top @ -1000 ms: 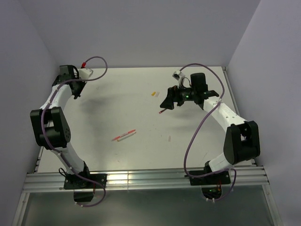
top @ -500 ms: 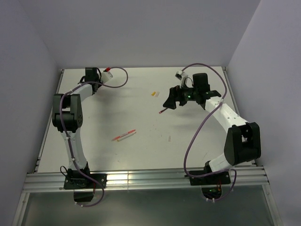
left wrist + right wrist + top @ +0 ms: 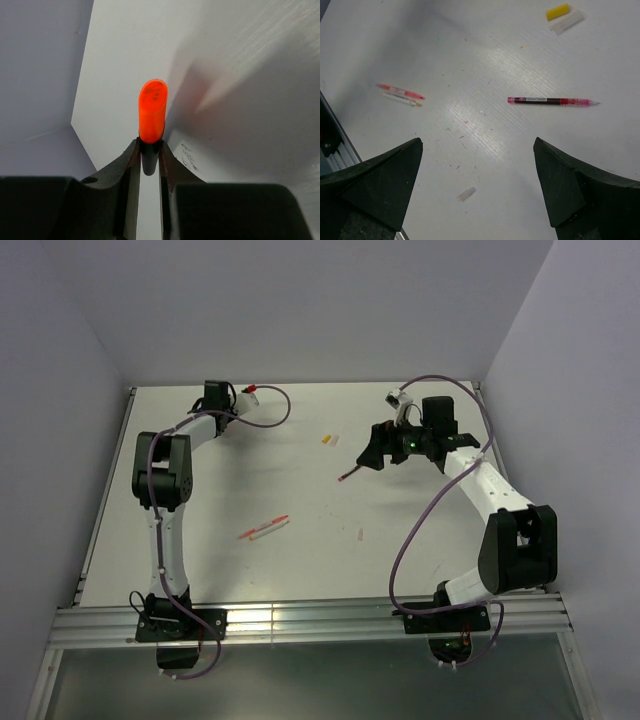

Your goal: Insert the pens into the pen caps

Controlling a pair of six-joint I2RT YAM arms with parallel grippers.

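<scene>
The left arm [image 3: 160, 475] rises from its base, folds at a high elbow and reaches to the far part of the table [image 3: 300, 570], well to the left of the dark-red pen [image 3: 552, 101]. The left gripper [image 3: 150, 142] is pinched on the marker [image 3: 152, 107]. The marker's black body sits between the fingers and its orange end sticks out past the tips, in the air near the left wall [image 3: 60, 440].

Left of the dark-red pen and nearer the arm bases, the red stick pen [image 3: 400, 91] and the white stick pen [image 3: 400, 98] lie side by side, almost touching. The red one has a pale label whose print is too small to read.

On the far side of the dark-red pen, the yellow cap [image 3: 557, 11] and the white cap [image 3: 566, 22] lie together, touching. A small pale piece [image 3: 466, 194] lies alone on the pen's near side.

The dark-red pen lies flat. It has a dark band with tiny, unreadable print along the barrel, pink see-through ends and a fine tip.

The right arm [image 3: 500, 510] bends at an elbow to the right of the pen and stretches back leftward over the table, with a purple cable [image 3: 410, 540] looping beside it. The right gripper [image 3: 477, 145] is spread wide and holds nothing. It hovers above the table just right of the pen, which lies ahead of both fingers and apart from them. In the right wrist view, a metal rail [image 3: 332, 150] shows far left of the pen.
</scene>
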